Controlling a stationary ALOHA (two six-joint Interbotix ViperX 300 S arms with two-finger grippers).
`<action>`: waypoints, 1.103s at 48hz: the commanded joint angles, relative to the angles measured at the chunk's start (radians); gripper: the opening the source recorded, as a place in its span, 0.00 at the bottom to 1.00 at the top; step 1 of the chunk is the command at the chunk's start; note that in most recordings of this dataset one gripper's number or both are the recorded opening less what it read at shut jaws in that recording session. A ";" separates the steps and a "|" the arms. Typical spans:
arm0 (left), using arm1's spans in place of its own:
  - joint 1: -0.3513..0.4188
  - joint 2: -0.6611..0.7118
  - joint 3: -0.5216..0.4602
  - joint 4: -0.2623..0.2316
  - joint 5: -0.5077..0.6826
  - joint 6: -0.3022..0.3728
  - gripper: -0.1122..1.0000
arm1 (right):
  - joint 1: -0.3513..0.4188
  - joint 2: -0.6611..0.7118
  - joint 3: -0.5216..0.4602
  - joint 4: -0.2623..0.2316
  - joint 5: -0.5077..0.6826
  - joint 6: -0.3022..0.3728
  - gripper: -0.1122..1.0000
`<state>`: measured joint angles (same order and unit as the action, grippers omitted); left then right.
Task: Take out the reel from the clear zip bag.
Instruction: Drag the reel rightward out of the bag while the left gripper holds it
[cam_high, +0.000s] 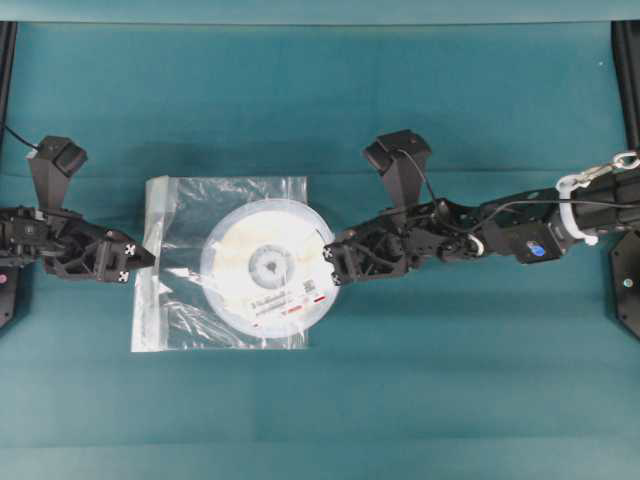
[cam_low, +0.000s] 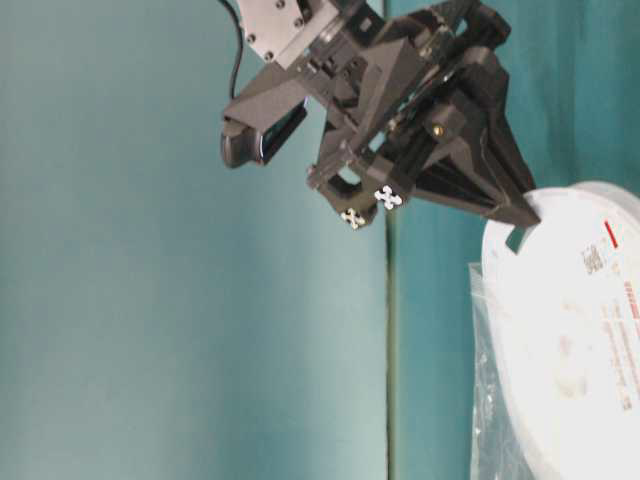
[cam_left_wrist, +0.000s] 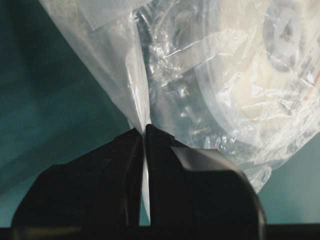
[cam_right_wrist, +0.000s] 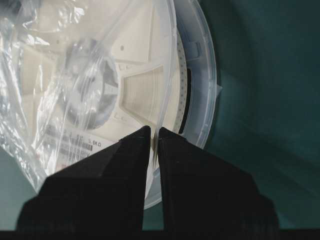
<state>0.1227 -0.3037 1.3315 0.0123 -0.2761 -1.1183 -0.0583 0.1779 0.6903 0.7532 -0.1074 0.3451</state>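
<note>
Teal surface (cam_high: 420, 400): two pincers work a bagged reel (cam_high: 268, 265).
Left pincer (cam_high: 143, 262) clamped on bag (cam_high: 175, 310) edge; right pincer (cam_high: 335, 267) clamped on reel rim.

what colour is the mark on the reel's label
Red: a small red mark sits on the white label of the reel, clearest in the overhead view.

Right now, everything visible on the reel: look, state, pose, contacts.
The reel is a flat round white disc with a grey hub, a pale translucent rim and a printed label with red marks. It is tilted, its right side held up off the teal table, mostly inside the clear zip bag, its right edge poking out of the bag's right side. The right gripper is shut on that exposed rim. The left gripper pinches the bag's opposite edge, not the reel.
</note>
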 joint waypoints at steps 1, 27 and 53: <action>-0.002 -0.003 -0.011 0.002 -0.005 0.002 0.13 | 0.003 -0.034 0.006 0.003 -0.003 0.008 0.20; -0.002 -0.003 -0.012 0.003 -0.005 0.002 0.13 | 0.003 -0.114 0.097 0.003 -0.002 0.009 0.14; -0.002 -0.002 -0.012 0.003 -0.005 0.002 0.13 | 0.003 -0.176 0.173 0.021 -0.002 0.014 0.14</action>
<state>0.1212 -0.3022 1.3315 0.0123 -0.2761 -1.1183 -0.0568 0.0291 0.8621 0.7701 -0.1058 0.3528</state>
